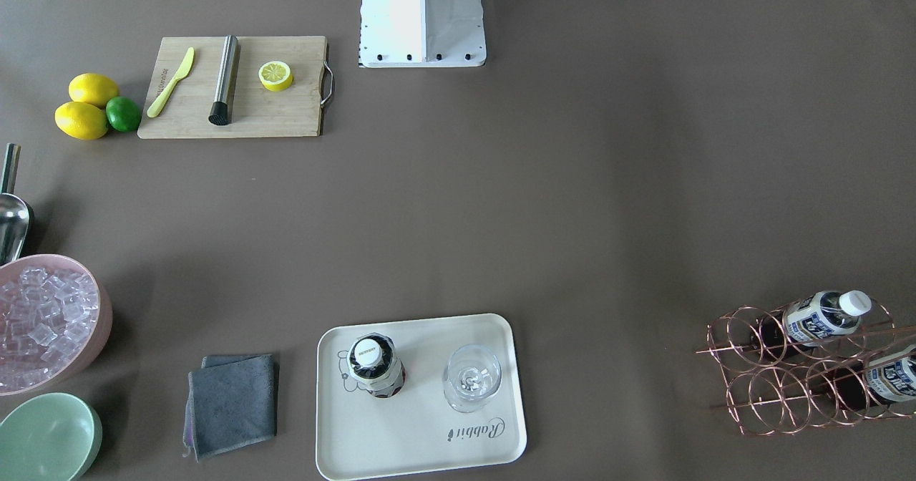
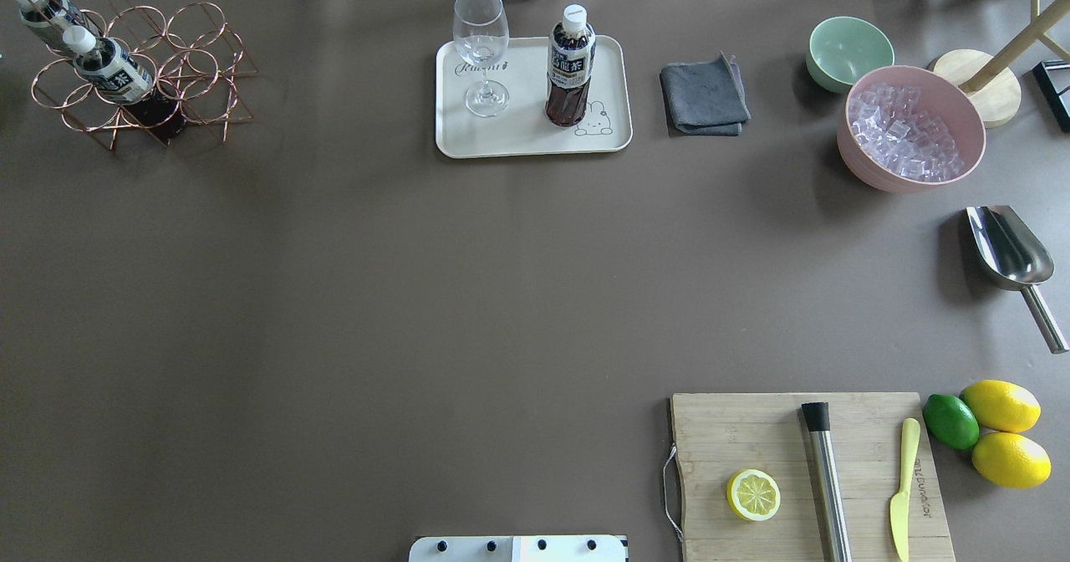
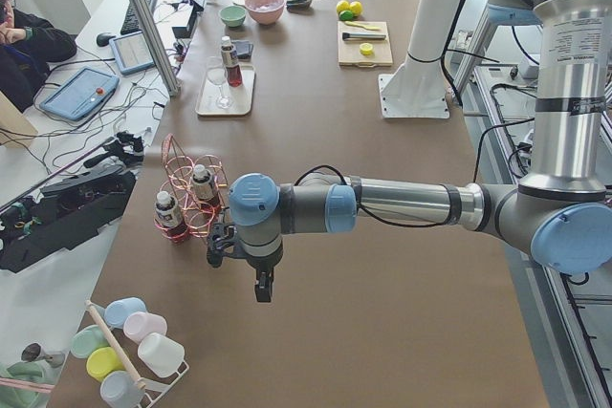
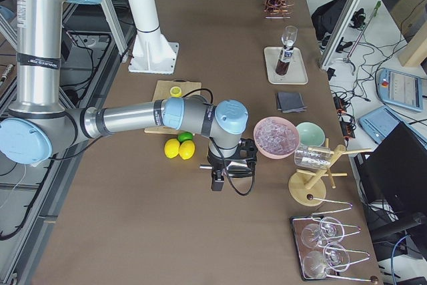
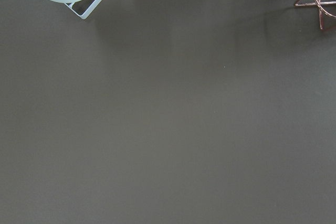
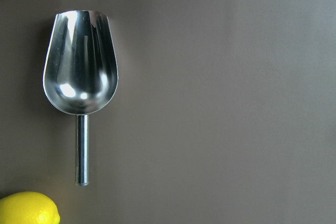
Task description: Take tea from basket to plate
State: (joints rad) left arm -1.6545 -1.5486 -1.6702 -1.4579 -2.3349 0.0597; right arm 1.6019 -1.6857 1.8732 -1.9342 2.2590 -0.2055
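1 tea (image 2: 571,68) is stood on the plate (image 2: 522,133) beside 1 glass (image 2: 482,52); 2 more are held in the basket (image 2: 180,64). Whether the left gripper (image 3: 261,291) and right gripper (image 4: 217,183) are parted cannot be told.

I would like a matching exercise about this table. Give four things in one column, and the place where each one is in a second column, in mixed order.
Things:
1. upright tea bottle
2. half lemon
3. ice cubes
4. two tilted tea bottles

Places:
a. on the wooden cutting board
b. in the wire basket
c. on the cream tray
d. in the pink bowl

Pairs: 1-c, 2-a, 3-d, 4-b
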